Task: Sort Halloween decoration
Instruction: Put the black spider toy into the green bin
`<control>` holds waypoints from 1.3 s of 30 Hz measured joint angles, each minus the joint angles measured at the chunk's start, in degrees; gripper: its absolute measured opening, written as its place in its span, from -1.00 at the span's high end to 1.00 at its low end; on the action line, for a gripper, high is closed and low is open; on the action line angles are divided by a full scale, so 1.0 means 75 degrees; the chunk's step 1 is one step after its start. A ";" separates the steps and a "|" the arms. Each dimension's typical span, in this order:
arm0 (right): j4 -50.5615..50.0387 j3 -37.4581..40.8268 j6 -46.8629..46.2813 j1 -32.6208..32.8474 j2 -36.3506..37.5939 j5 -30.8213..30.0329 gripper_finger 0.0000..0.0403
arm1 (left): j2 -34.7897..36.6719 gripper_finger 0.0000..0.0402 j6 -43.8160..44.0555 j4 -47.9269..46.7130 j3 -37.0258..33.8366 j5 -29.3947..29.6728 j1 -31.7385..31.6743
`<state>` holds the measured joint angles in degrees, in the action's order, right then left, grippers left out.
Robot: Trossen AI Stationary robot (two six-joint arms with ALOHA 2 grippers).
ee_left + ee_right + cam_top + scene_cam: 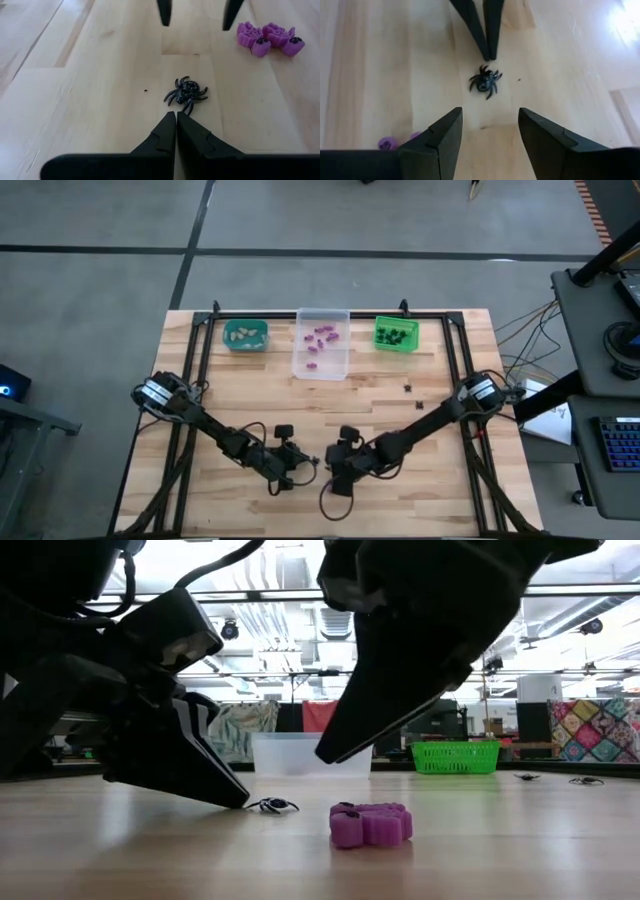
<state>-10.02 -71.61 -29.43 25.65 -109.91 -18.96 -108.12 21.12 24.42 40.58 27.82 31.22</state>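
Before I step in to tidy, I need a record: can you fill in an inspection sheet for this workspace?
Surface: pale wooden plank table in a black frame.
Job's things: small black plastic spider between the two hands; cluster of purple plastic trinkets beside it; two more black trinkets near the right arm.
Bins: teal bin holds beige pieces, clear bin purple, green bin black.
Clutter: nothing seen.
Grippers: left hand shut, tips holding the spider's edge; right hand open, facing it.
Cables: bundles beyond the table's right edge.
Surroundings: desk with keyboard to the right.
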 joint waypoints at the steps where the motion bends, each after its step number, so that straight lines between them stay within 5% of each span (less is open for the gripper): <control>1: 0.0003 0.0007 -0.0003 0.0003 0.0000 -0.0018 0.07 | 0.0010 1.00 -0.0003 -0.0002 -0.0004 0.0000 0.0000; 39: 0.2073 0.0259 0.1115 -0.0254 -0.1113 -0.0071 0.07 | -0.0242 1.00 0.0053 0.0659 0.0000 0.0042 -0.0003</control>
<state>5.53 -69.67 -21.07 23.74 -118.26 -19.49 -109.94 21.52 29.37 40.58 28.14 31.20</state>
